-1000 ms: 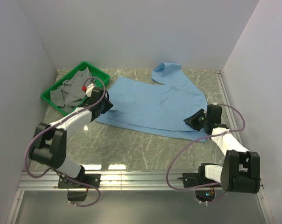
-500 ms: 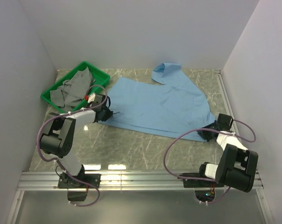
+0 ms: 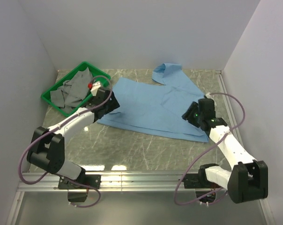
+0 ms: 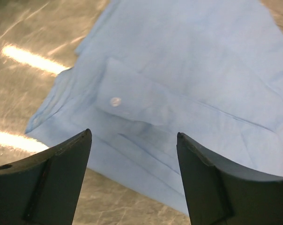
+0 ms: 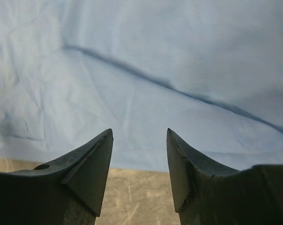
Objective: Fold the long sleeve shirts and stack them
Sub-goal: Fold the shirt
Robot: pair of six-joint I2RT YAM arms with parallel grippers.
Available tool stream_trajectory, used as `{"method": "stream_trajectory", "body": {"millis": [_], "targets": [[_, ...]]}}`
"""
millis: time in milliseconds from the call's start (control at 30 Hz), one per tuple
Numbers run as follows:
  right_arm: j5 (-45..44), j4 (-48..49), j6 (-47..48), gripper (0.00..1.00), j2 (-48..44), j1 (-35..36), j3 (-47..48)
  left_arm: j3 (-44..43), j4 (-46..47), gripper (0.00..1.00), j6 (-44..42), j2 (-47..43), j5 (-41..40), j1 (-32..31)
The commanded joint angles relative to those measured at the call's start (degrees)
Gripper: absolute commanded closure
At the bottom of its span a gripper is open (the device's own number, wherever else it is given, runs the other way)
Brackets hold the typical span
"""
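Observation:
One long sleeve shirt (image 3: 153, 105), light blue, lies spread flat across the middle of the table, one sleeve (image 3: 163, 70) toward the back wall. My left gripper (image 3: 111, 102) hovers open over the shirt's left edge. In the left wrist view its gripper (image 4: 133, 135) frames a cuff with a white button (image 4: 115, 101), with nothing held. My right gripper (image 3: 187, 115) hangs open over the shirt's right part. In the right wrist view that gripper (image 5: 138, 132) stands just above the shirt's near hem (image 5: 146, 154), with nothing between the fingers.
A green tray (image 3: 48, 99) at the back left holds crumpled grey clothes (image 3: 76, 89), close behind my left arm. White walls close in the left, back and right. Bare marble table (image 3: 132, 145) lies between the shirt and the arm bases.
Both grippers have opened and let go of the shirt's near edge. The right arm swung back from the near right corner to over the shirt. The left gripper rose over the shirt's left edge.

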State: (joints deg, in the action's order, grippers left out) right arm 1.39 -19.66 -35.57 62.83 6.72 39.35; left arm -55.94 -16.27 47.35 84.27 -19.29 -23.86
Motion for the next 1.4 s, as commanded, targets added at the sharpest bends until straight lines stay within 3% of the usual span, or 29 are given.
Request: {"method": "stream_trajectory", "body": {"millis": [0, 267, 433, 600, 933, 1167, 1367], "targets": [[-2.8, -1.78, 6.65, 0.42, 5.96, 6.01, 6.76, -3.99, -1.04, 0.21, -5.34, 2.29, -3.22, -2.07], [-2.61, -3.81, 10.52, 0.45, 21.1, 15.68, 16.19, -12.34, -1.84, 0.26, -9.03, 15.38, -3.74, -4.44], [-3.23, -4.06, 12.01, 0.46, 29.01, 16.13, 16.72, -14.1, -3.76, 0.28, -9.04, 21.89, -3.3, -4.44], [-1.57, -8.46, 13.86, 0.48, 33.06, 17.62, 16.11, -10.78, -7.54, 0.31, -6.93, 22.17, -2.33, -4.44], [6.69, -24.89, 14.75, 0.49, 31.05, 25.17, 12.7, 2.57, -17.29, 0.3, -1.57, 12.08, 2.14, -4.44], [11.0, -24.64, 11.75, 0.49, 22.71, 30.98, 6.18, 9.53, -21.69, 0.27, 1.07, -1.81, 3.47, -4.44], [11.61, -22.01, 12.02, 0.5, 11.81, 29.76, 11.17, 8.22, -23.28, 0.23, 0.55, -12.54, 2.85, -4.8]]}}
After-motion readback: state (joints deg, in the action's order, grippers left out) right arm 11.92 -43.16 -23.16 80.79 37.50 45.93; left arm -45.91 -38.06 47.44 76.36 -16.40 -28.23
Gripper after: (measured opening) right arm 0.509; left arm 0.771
